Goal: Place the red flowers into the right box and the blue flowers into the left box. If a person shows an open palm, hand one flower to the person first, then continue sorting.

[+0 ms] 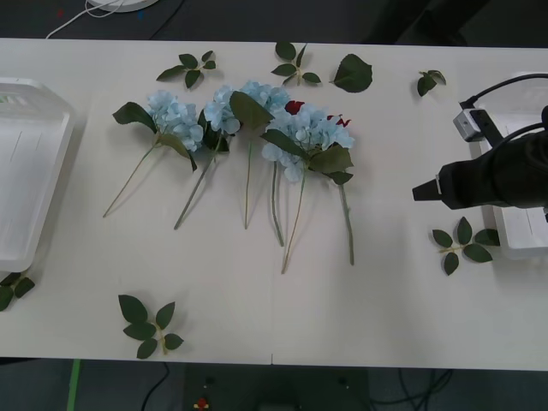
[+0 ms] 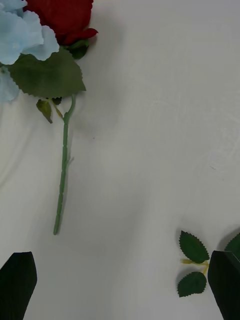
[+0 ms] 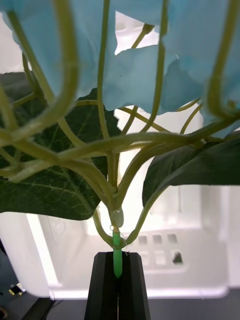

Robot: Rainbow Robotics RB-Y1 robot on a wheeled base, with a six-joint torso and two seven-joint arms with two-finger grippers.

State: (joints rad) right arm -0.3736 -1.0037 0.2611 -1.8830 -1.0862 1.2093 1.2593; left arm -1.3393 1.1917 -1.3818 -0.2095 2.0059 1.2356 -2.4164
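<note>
Several blue flowers (image 1: pixel 175 118) lie in a row on the table, blooms away from me and stems toward the front edge. A red flower (image 1: pixel 295 107) peeks out behind the rightmost cluster; its bloom (image 2: pixel 62 17) and thin green stem (image 2: pixel 62 170) lie ahead of my right gripper (image 2: pixel 120 270), which is open and empty. That gripper (image 1: pixel 419 192) hangs right of the flowers, its arm above the right box (image 1: pixel 518 235). My left gripper (image 3: pixel 118 265) is shut on the stem of a blue flower (image 3: pixel 150 80), held over the left box (image 3: pixel 65 250). The left box (image 1: pixel 34 171) sits at the table's left edge.
Loose leaf sprigs lie scattered: along the back (image 1: pixel 190 68), at the front left (image 1: pixel 147 325), and one beside the right box (image 1: pixel 462 242), which also lies near my right fingers (image 2: pixel 192 265). Cables run off the table's far left corner.
</note>
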